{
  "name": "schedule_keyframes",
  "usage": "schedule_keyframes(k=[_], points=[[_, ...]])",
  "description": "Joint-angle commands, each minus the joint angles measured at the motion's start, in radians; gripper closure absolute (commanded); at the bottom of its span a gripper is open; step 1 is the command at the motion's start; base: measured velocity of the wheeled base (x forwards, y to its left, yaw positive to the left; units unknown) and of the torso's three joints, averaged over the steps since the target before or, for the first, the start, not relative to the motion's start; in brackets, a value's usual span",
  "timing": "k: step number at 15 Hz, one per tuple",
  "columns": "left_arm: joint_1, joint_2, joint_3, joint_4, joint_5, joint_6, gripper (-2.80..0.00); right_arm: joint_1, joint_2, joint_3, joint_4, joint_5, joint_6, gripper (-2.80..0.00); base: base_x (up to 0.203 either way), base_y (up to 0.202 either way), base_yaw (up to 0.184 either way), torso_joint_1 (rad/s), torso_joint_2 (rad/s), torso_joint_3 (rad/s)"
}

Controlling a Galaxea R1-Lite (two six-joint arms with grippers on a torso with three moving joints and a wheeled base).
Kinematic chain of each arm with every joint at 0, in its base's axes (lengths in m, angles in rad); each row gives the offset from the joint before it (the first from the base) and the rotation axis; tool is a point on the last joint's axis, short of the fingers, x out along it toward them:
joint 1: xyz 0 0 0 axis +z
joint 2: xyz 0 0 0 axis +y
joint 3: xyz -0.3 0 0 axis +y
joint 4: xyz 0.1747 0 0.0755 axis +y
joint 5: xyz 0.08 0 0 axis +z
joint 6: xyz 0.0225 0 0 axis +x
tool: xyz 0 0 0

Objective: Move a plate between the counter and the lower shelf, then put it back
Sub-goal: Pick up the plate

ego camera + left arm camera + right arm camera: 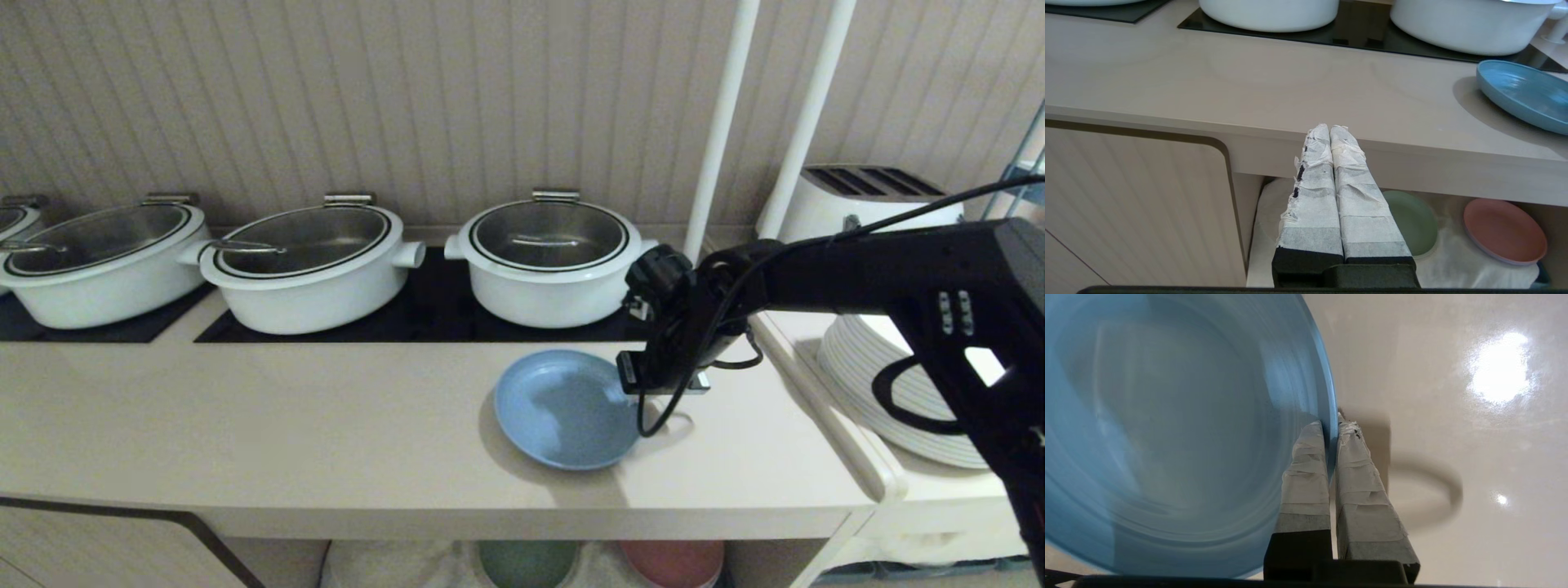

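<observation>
Pinched on its right rim by the right claw, the light-blue plate sits near the surface's front edge; lift level, avoiding tilt and slip.

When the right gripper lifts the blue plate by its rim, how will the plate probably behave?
The plate looks rigid, so it should probably keep its shape. The right gripper pinches only one edge of the rim, so the far side may sag or swing. Its surface looks smooth and it rests on the smooth counter, so it might slip between the fingers.
</observation>
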Motion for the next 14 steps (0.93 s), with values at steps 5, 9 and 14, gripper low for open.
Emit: schedule_keyframes(k=[5, 9, 14], points=[[0.000, 0.000, -0.001, 0.000, 0.001, -0.001, 0.00, 0.000, 0.000, 0.000, 0.007, -0.002, 0.003, 0.00, 0.000, 0.000, 0.000, 0.000, 0.00, 0.000], [0.000, 0.000, 0.000, 0.000, 0.001, -0.001, 0.00, -0.003, -0.020, 0.007, 0.010, 0.000, 0.006, 0.00, 0.000, 0.000, 0.000, 0.000, 0.00, 0.000], [0.000, 0.000, -0.001, 0.000, 0.001, -0.001, 0.00, -0.011, -0.054, 0.013, 0.016, 0.000, 0.015, 0.00, 0.000, 0.000, 0.000, 0.000, 0.00, 0.000]])
